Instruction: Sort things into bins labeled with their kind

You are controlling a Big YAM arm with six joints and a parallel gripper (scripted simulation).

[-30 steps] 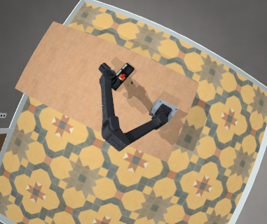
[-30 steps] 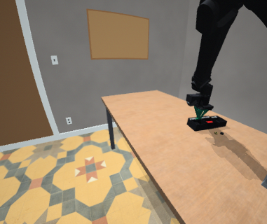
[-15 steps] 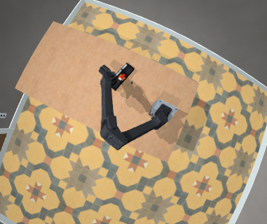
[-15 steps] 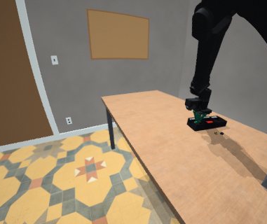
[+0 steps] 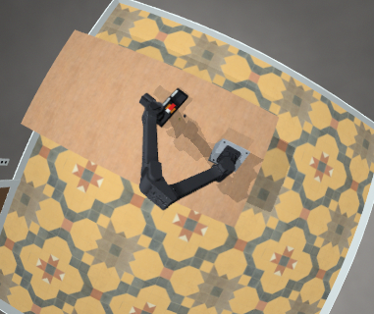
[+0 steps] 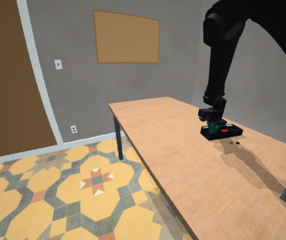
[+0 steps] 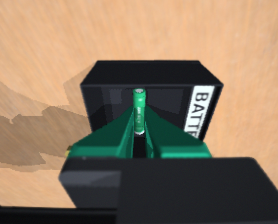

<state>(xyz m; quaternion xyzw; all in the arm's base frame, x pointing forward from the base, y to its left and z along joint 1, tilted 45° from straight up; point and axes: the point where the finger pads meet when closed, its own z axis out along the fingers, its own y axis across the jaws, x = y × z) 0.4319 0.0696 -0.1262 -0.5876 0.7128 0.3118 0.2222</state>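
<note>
A black bin (image 7: 150,72) with a label starting "BATTE" stands below my gripper. In the top and exterior views it is part of a black bin row (image 5: 160,124) (image 6: 209,136). My gripper (image 7: 139,111) (image 6: 214,130), with green fingers, is shut on a green battery (image 7: 139,102), which points over this bin's inside. A red thing (image 5: 171,107) (image 6: 224,130) lies in the row, beside the gripper. A small brass-coloured thing (image 6: 231,142) (image 5: 179,119) and a small dark thing (image 6: 237,142) (image 5: 185,116) lie on the table beside the row. The fingers hide part of the bin.
The wooden table (image 5: 90,88) (image 6: 163,139) carries the bins and the arm's base plate (image 5: 242,151). The arm's shadow falls across the table between the base and the bins. The bins stand near one long edge of the table.
</note>
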